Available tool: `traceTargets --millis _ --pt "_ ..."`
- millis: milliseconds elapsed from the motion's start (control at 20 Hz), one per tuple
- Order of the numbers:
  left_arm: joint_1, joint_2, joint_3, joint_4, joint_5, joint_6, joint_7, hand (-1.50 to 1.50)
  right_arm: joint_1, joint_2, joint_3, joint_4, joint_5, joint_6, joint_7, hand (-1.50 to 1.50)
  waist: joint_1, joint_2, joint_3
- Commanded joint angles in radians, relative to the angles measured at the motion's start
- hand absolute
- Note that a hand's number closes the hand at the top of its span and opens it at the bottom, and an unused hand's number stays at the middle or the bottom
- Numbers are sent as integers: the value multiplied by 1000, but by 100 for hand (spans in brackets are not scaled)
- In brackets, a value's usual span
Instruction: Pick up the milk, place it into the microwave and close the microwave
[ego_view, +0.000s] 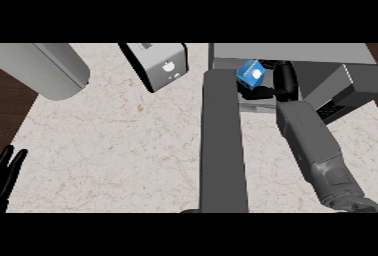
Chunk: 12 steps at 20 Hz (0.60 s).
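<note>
You are looking down on a pale, veined stone worktop (125, 145) with a strip of dark wood showing past its left edge. The microwave (295, 52) sits at the upper right, and everything else is placed from it. Its door (221, 145) stands swung wide open, seen edge-on as a long grey slab running from the microwave's left front corner down toward you. The milk (251, 73), a blue carton with a white round mark, is in the mouth of the microwave's cavity, just right of the door's hinge end. Your right hand (284, 82) reaches into that opening on its grey forearm; its black fingers are at the milk's right side. Left of the microwave stands a small grey appliance with a black side (159, 65), and further left a large grey cylinder (48, 67). Your left hand (9, 172) rests far left of the microwave at the view's edge, fingers straight and apart.
</note>
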Motion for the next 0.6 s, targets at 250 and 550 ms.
traceTargets --millis 250,550 --pt "-49 3 -22 25 -1 -7 5 -150 -156 -90 -6 184 69 -112 -15 150 46 22 1" --pt "-91 10 -34 27 -22 3 9 -150 -209 -66 -61 228 33 -216 8 150 71 36 2"
